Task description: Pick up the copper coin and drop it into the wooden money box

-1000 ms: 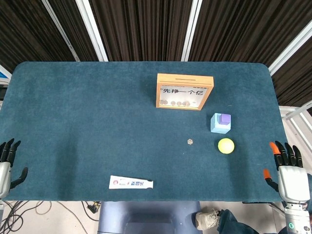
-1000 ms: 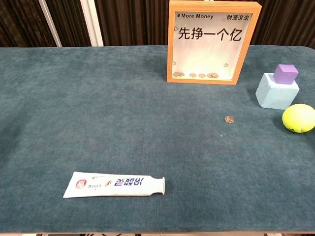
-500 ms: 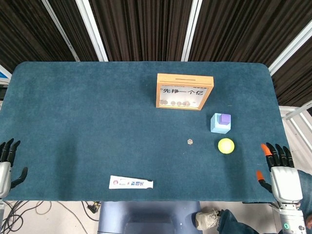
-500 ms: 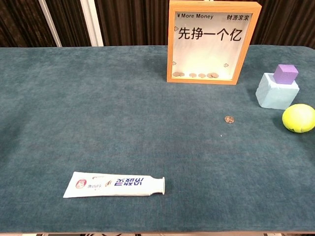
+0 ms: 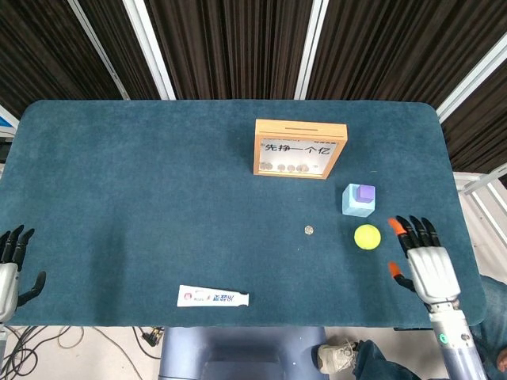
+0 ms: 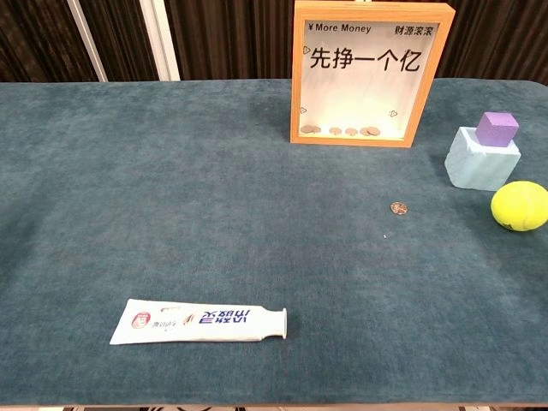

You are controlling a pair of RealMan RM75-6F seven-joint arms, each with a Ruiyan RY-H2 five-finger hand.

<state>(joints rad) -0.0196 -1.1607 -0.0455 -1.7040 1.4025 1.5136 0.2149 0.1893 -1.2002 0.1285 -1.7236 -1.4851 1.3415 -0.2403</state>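
Cut off by the head view's left edge: black-fingered left hand [image 5: 11, 265]. Too small to read: small round copper coin [image 5: 309, 230] face.

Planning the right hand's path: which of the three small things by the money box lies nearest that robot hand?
The yellow ball. It lies just left of the right robot hand; the blue block and copper coin sit farther off.

A: anything move since a second ago?
B: just the right hand [image 5: 424, 257]. it slid in from the table's right edge, over the cloth, fingers spread, now just beside the yellow ball [image 5: 367, 237].
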